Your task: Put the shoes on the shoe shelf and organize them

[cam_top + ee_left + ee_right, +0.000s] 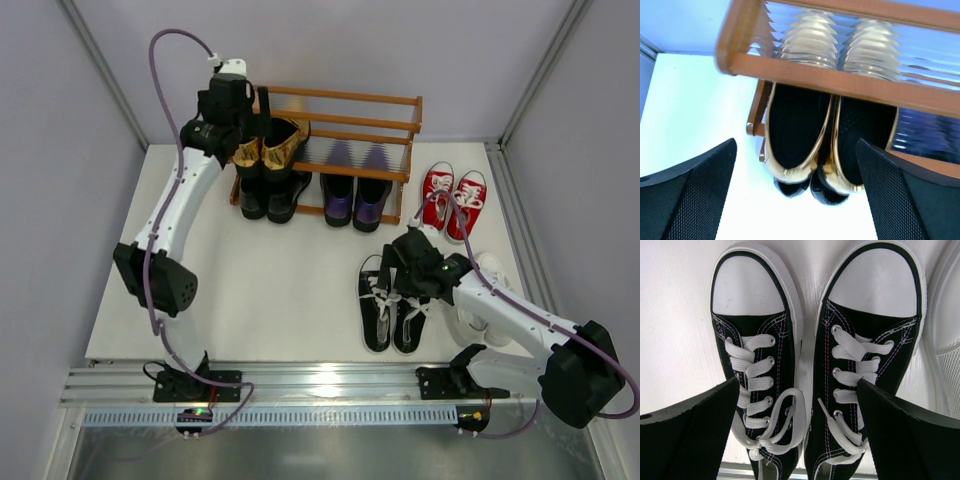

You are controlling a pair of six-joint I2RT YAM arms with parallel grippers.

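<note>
**A:** Where do the shoes stand?

**B:** Two pairs sit at the left end of the shelf (345, 97). The gold loafers (270, 148) are on a tier with their heels sticking out toward the near side. The black dress shoes (270, 197) are directly beneath them. The purple loafers (355, 203) are on the low tier, just right of the black pair.

**A:** And the rest?

**B:** They are on the tabletop (280, 290). The red sneakers (452, 200) lie just beside the shelf's right end. The black-and-white sneakers (390, 305) lie side by side nearer to us, toes pointing away from the near edge. The white sneakers (487, 318) are to their right, partly hidden under the right arm.

**A:** What about the left claw?

**B:** The left claw (796, 145) hangs over the heels of the gold loafers. Its fingers are spread wide on either side and touch neither shoe.

**A:** And the right one?

**B:** The right claw (797, 382) is also wide open and grips nothing. It hovers above the laces of the black-and-white pair, with one finger outside the left shoe and the other over the right shoe.
</note>
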